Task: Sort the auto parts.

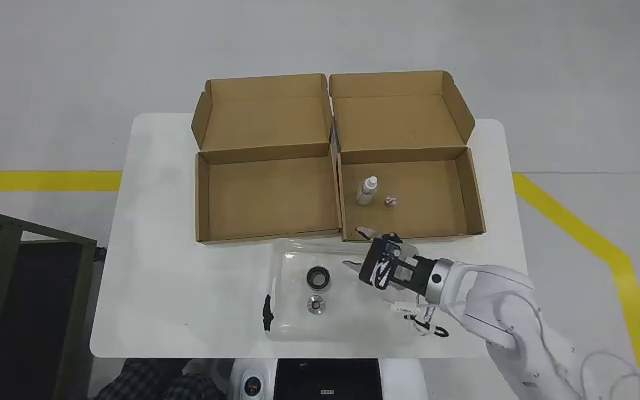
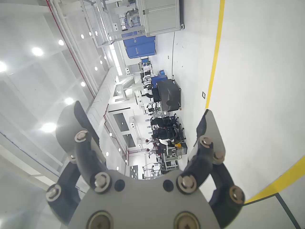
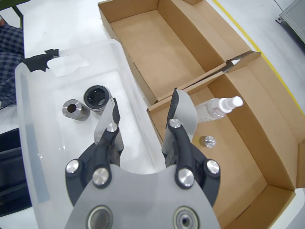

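Auto parts lay on both sides of the right gripper (image 3: 145, 101), which hung over the right end of a clear plastic bin (image 3: 28, 125) with its fingers about half open and nothing between them. Just beyond one fingertip, inside the bin, a black-bored cylindrical bearing (image 3: 96, 96) stood beside a shorter metal bushing (image 3: 75, 109), the two close together or touching. A scrap of black tape (image 3: 38, 61) clung to the bin's left rim. Past the other finger stood the right cardboard box (image 1: 440, 190), and in it a small slotted metal part (image 3: 207, 141) sat near a white spray bottle (image 3: 221, 107) standing upright. The left cardboard box (image 1: 265, 195) adjoined it, flaps open, on the white table (image 1: 150, 250). The left gripper (image 2: 142, 110) pointed out at the hall, its fingers wide apart and holding nothing.
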Controlling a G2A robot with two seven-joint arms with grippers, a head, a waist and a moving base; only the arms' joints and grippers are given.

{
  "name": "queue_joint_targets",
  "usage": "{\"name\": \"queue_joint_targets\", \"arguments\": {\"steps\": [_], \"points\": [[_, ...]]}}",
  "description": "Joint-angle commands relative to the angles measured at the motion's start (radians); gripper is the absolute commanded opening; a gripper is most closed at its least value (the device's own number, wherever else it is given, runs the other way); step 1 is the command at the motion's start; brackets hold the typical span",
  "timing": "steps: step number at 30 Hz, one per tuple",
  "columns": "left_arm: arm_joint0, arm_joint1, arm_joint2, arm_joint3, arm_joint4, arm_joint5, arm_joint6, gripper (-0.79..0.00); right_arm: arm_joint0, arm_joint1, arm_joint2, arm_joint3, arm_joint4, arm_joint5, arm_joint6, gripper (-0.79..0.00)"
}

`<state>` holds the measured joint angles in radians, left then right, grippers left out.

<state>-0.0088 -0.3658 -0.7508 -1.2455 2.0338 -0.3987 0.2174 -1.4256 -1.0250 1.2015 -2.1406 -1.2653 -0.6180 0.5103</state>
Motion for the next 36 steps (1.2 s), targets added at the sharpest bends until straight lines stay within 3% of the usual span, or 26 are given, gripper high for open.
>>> {"name": "queue_joint_targets", "arguments": {"steps": [1,7,36], "points": [[0.000,0.000,0.000,0.000,0.000,0.000,0.000,0.000,-0.004,-0.002,-0.023,0.003,-0.019,0.002,-0.010,-0.385],[0.000,0.000,0.000,0.000,0.000,0.000,0.000,0.000,-0.006,-0.006,-0.075,0.009,-0.087,0.013,-0.048,-0.336],[0.000,0.000,0.000,0.000,0.000,0.000,0.000,0.000,0.059,-0.039,-0.259,0.156,-0.223,0.060,-0.132,-0.286]]}}
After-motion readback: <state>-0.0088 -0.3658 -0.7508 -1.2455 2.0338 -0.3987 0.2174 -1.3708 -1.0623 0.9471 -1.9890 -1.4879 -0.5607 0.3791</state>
